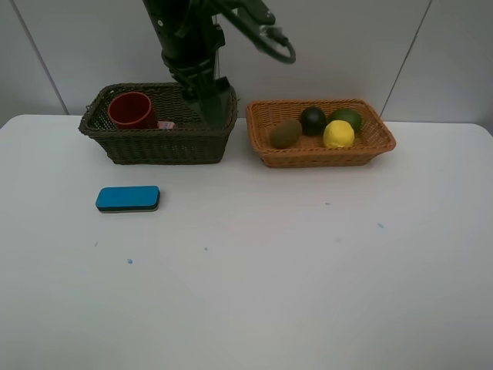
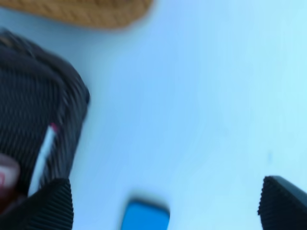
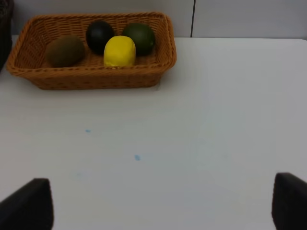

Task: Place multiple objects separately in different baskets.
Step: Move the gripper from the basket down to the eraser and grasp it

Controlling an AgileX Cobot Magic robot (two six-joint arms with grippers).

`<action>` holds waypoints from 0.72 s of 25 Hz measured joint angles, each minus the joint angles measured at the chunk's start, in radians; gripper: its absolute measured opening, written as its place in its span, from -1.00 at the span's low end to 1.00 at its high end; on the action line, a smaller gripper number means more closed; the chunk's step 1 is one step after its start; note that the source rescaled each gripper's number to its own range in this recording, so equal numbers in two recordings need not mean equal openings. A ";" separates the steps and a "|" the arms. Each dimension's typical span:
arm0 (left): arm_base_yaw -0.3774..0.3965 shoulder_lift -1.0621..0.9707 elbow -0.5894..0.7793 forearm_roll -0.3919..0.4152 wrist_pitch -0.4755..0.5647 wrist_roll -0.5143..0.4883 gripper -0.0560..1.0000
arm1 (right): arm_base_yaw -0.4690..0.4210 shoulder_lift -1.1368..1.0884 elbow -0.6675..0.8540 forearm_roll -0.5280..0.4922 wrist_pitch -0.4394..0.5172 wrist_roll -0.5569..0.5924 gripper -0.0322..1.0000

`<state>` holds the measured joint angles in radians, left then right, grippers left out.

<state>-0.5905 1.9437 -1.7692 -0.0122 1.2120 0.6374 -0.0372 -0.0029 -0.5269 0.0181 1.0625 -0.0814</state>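
The dark olive basket (image 1: pixel 158 142) holds the red-brown cup (image 1: pixel 131 109) and a glimpse of the pink bottle (image 1: pixel 166 125). In the blurred left wrist view, the white pen (image 2: pixel 42 158) lies inside that basket (image 2: pixel 33 110). My left gripper (image 1: pixel 216 108) hangs open and empty over the basket's right end. The blue eraser (image 1: pixel 128 199) lies on the table in front of it, and shows between the left gripper (image 2: pixel 163 203) fingertips (image 2: pixel 48 208). The orange basket (image 1: pixel 370 142) holds the kiwi (image 1: pixel 286 133), mangosteen (image 1: pixel 313 120), lime (image 1: pixel 346 117) and lemon (image 1: pixel 338 134). My right gripper (image 3: pixel 160 203) is open over bare table, well short of the orange basket (image 3: pixel 91 79).
The white table (image 1: pixel 269 277) carries a few small blue specks. A pale panelled wall (image 1: pixel 347 46) stands right behind both baskets. The left arm (image 1: pixel 189 38) rises above the dark basket. The right arm is out of the high view.
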 joint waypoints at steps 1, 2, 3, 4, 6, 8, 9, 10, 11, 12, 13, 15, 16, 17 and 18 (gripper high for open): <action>0.002 -0.032 0.056 0.012 0.000 0.048 0.99 | 0.000 0.000 0.000 0.000 0.000 0.000 1.00; 0.009 -0.057 0.107 0.018 0.001 0.086 0.99 | 0.000 0.000 0.000 0.000 0.000 0.000 1.00; 0.019 -0.084 0.148 0.022 0.003 0.125 0.99 | 0.000 0.000 0.000 0.000 0.000 0.000 1.00; 0.030 -0.106 0.193 0.025 0.004 0.158 0.99 | 0.000 0.000 0.000 0.000 0.000 0.000 1.00; 0.058 -0.135 0.264 0.032 0.005 0.200 0.99 | 0.000 0.000 0.000 0.000 0.000 0.000 1.00; 0.082 -0.148 0.322 0.041 0.005 0.218 0.99 | 0.000 0.000 0.000 0.000 0.000 0.000 1.00; 0.093 -0.148 0.346 0.046 0.005 0.221 0.99 | 0.000 0.000 0.000 0.000 0.000 0.000 1.00; 0.103 -0.148 0.365 0.052 0.005 0.228 0.99 | 0.000 0.000 0.000 0.000 0.000 0.000 1.00; 0.109 -0.148 0.387 0.057 0.001 0.235 0.99 | 0.000 0.000 0.000 0.000 0.000 0.000 1.00; 0.116 -0.148 0.407 0.066 -0.015 0.244 0.99 | 0.000 0.000 0.000 0.000 0.000 0.000 1.00; 0.121 -0.148 0.423 0.077 -0.037 0.251 0.99 | 0.000 0.000 0.000 0.000 0.000 0.000 1.00; 0.130 -0.148 0.454 0.086 -0.102 0.271 0.99 | 0.000 0.000 0.000 0.000 0.000 0.000 1.00; 0.135 -0.148 0.466 0.091 -0.130 0.283 0.99 | 0.000 0.000 0.000 0.000 0.000 0.000 1.00; 0.139 -0.148 0.475 0.095 -0.163 0.296 0.99 | 0.000 0.000 0.000 0.000 0.000 0.000 1.00; 0.143 -0.145 0.481 0.096 -0.194 0.311 0.99 | 0.000 0.000 0.000 0.000 0.000 0.000 1.00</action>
<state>-0.4476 1.7985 -1.2885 0.0836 1.0177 0.9484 -0.0372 -0.0029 -0.5269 0.0181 1.0625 -0.0814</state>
